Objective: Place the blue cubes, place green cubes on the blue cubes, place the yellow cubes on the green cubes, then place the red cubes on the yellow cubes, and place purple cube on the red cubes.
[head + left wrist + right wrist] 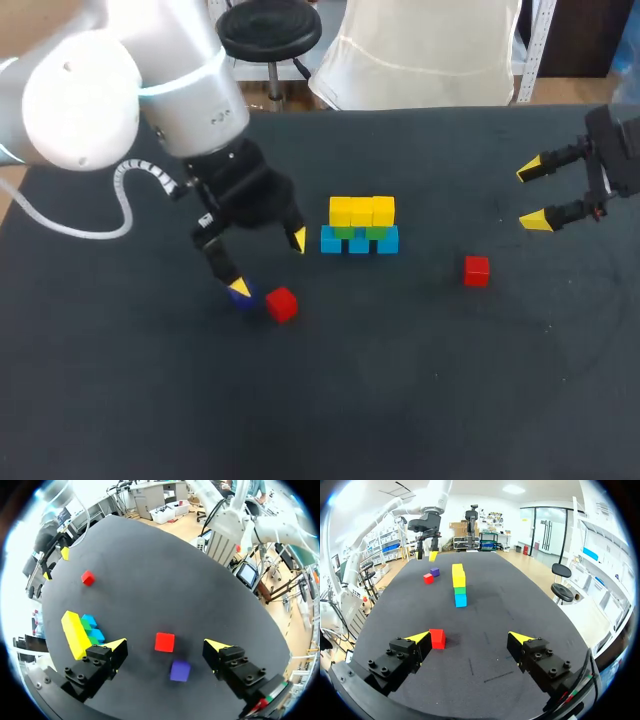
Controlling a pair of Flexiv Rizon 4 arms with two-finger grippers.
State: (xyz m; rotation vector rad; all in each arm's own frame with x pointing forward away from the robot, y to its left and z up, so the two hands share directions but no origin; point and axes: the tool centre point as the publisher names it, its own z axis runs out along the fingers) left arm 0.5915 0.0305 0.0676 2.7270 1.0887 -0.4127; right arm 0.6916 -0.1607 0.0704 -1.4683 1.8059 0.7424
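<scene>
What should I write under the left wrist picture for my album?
Left tool open above a purple cube and a red cube, blue-green-yellow stack off to one side.

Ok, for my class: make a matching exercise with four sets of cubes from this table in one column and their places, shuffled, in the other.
Things
1. purple cube
2. yellow cubes
3. blue cubes
4. green cubes

Places
A. lowest of the three stacked layers
B. under the left end effector, beside a red cube
C. middle of the three stacked layers
D. top of the three stacked layers

Pairs: 1-B, 2-D, 3-A, 4-C
</scene>
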